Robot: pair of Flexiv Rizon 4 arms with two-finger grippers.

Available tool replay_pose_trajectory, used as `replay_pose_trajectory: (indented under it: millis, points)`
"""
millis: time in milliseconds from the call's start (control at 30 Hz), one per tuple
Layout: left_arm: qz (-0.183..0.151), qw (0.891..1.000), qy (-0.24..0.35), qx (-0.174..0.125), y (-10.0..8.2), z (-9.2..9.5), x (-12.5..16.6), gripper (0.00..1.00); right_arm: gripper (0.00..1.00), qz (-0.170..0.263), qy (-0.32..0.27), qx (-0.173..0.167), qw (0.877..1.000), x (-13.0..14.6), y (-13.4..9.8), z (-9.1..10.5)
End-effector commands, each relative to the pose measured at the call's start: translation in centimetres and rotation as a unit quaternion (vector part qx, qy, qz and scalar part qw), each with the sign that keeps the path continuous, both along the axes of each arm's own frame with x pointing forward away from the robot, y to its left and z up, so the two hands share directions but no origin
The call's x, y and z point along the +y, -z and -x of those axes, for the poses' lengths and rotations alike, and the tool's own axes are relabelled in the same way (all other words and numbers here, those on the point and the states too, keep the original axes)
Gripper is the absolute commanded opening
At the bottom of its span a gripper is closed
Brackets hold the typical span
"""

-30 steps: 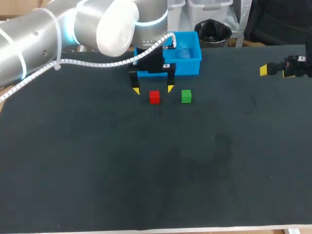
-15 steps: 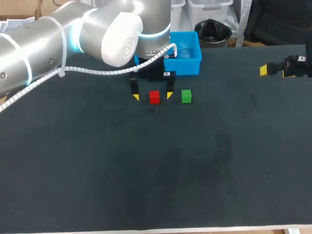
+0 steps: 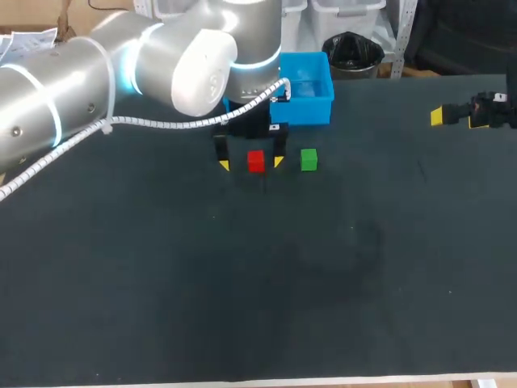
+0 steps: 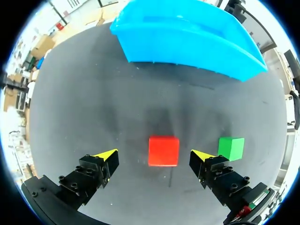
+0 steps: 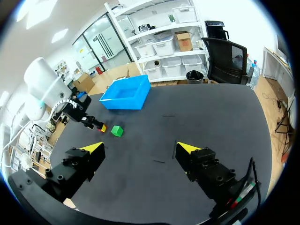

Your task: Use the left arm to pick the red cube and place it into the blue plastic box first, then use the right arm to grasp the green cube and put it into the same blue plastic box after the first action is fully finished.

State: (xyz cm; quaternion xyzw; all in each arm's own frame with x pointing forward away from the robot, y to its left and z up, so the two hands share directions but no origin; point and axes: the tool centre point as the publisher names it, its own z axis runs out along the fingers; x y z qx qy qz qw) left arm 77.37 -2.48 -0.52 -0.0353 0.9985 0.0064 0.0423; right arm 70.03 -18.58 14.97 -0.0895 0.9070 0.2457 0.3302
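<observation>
Dark matte table (image 3: 242,283), red cube (image 3: 256,162) resting inside spread left pincer (image 3: 251,164)

We see the box (image 3: 307,101) in a bright, even blue. Near the box, the red cube (image 4: 163,151) is a plain, saturated red and the green cube (image 4: 231,147) a plain, vivid green. The table (image 3: 242,283) under them is matte dark charcoal, faintly mottled with lighter grey. Our left arm (image 3: 65,89) is silver-grey with a white joint cap and glowing pale-blue rings at its joints; a white ribbed cable (image 3: 174,124) runs along it. The left end effector (image 4: 154,154) and the right end effector (image 5: 140,147) are black, each with bright yellow fingertips.
</observation>
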Motion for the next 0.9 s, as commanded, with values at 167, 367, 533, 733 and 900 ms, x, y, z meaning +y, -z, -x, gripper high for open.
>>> replay_pose_trajectory:
  millis: [167,367,533,733,900]
  points:
    - [-0.002,1.0,-0.003,0.007,0.8,-1.3,-0.4,1.0,1.0,0.0,0.0,0.0,1.0,0.0,0.0,0.0]
    - [-0.005,1.0,-0.005,0.009,1.2,-1.9,-0.4,1.0,1.0,0.0,0.0,0.0,1.0,0.0,0.0,0.0]
    - [-0.005,1.0,-0.004,0.013,1.4,-2.1,-0.4,0.14,1.0,0.0,0.0,0.0,1.0,0.0,0.0,0.0]
    - [-0.005,1.0,-0.002,0.016,1.6,-2.1,-0.3,0.0,1.0,0.0,0.0,0.0,1.0,0.0,0.0,0.0]
    - [-0.005,1.0,0.002,0.017,1.4,-1.8,-0.2,0.0,1.0,0.0,0.0,0.0,1.0,0.0,0.0,0.0]
